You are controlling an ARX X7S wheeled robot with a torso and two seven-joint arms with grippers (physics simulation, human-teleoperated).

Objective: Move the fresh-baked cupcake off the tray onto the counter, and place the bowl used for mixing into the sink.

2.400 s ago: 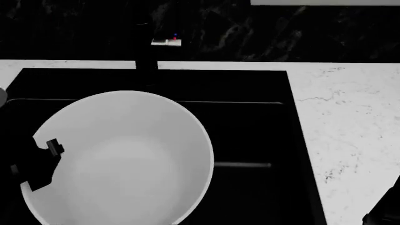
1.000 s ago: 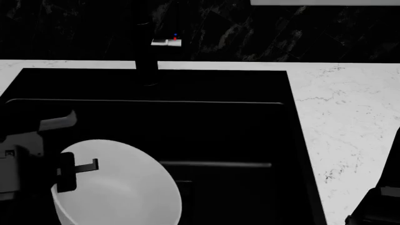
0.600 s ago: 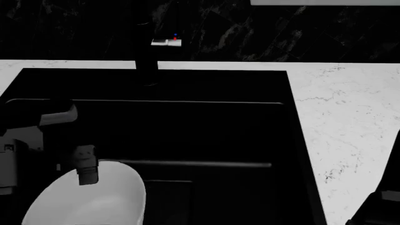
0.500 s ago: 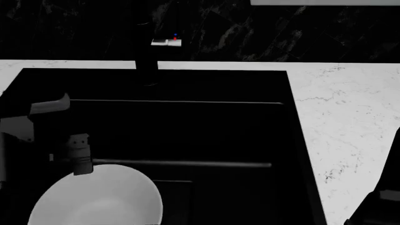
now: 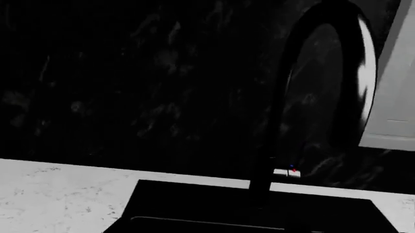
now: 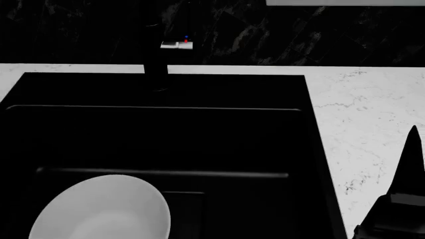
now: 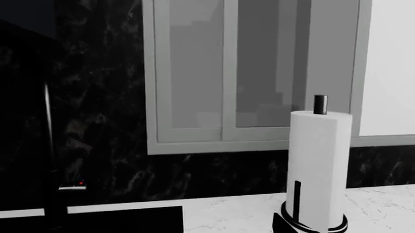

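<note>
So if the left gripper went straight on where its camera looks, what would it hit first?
Probably the black marbled wall behind the black rectangular sink; the curved black faucet stands beside that line. The left gripper itself is out of view, so this is a guess.

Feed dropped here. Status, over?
Left gripper out of view; right arm low, jaws unseen. Bowl sits free in sink. Cupcake, tray not visible.

One bowl (image 6: 99, 209), one sink (image 6: 232, 134), one faucet (image 6: 157, 59).
</note>
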